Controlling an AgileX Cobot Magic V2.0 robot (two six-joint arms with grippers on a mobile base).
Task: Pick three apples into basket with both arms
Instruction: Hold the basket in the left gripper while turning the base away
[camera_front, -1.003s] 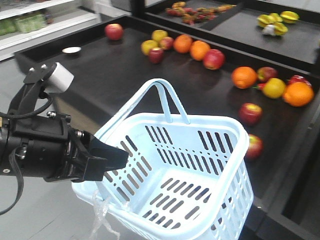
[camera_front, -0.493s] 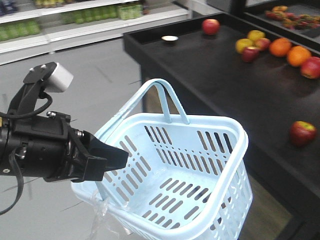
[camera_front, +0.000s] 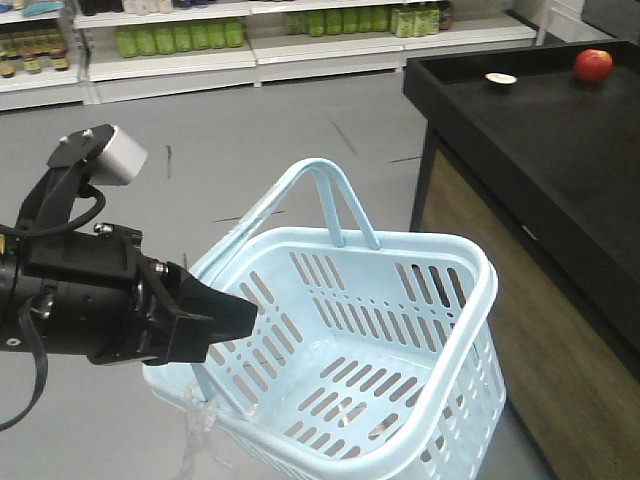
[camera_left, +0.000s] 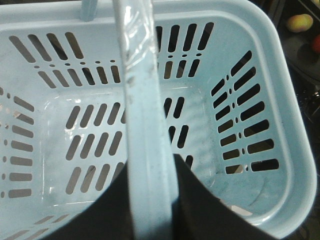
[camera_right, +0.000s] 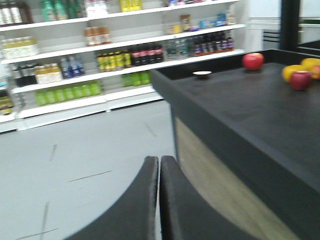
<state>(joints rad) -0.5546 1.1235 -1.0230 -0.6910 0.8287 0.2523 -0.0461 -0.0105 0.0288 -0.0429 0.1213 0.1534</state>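
Observation:
The pale blue basket (camera_front: 470, 262) hangs empty in front of me. My left gripper (camera_front: 235, 318) is shut on one hoop handle (camera_left: 145, 125) of the basket; in the left wrist view the black jaws of the left gripper (camera_left: 152, 165) clamp it from both sides. One red apple (camera_front: 593, 65) lies at the far corner of the black table (camera_front: 540, 150). The right wrist view shows that apple (camera_right: 253, 61) and another apple (camera_right: 300, 80) farther right. My right gripper (camera_right: 159, 159) is shut with nothing in it, over the floor beside the table's end.
A small white dish (camera_front: 500, 78) sits near the table's far edge. Yellow fruit (camera_right: 292, 71) lies beside the second apple. Shop shelves with bottles (camera_front: 200, 35) line the back wall. Grey floor (camera_front: 260, 150) spreads left of the table.
The front view has swung left: the table and its fruit slid to the right, most fruit leaving the view. The left gripper and basket keep their place in the frame.

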